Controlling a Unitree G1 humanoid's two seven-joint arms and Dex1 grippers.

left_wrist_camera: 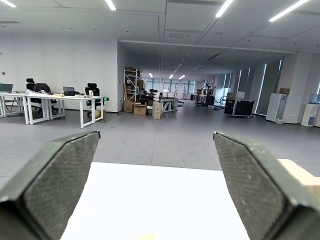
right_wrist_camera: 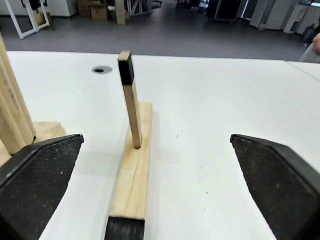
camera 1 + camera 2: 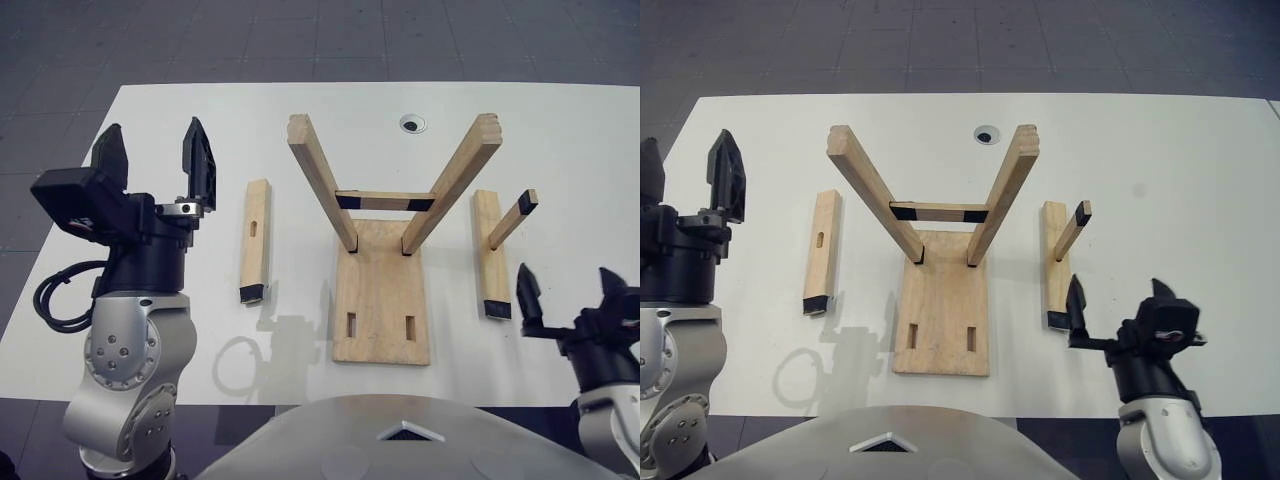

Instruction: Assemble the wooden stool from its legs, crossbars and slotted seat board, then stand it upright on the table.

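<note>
The slotted seat board lies flat mid-table with two legs standing in its far slots, joined by a crossbar. A loose leg lies to the left of the board. Another leg lies to the right with a crossbar standing up from it, also seen as the crossbar in the right wrist view. My left gripper is open and raised over the table's left side, beside the loose leg. My right gripper is open near the front edge, just short of the right leg.
The white table has a round cable hole at the back centre. Grey tiled floor surrounds it. A black cable loops beside my left arm.
</note>
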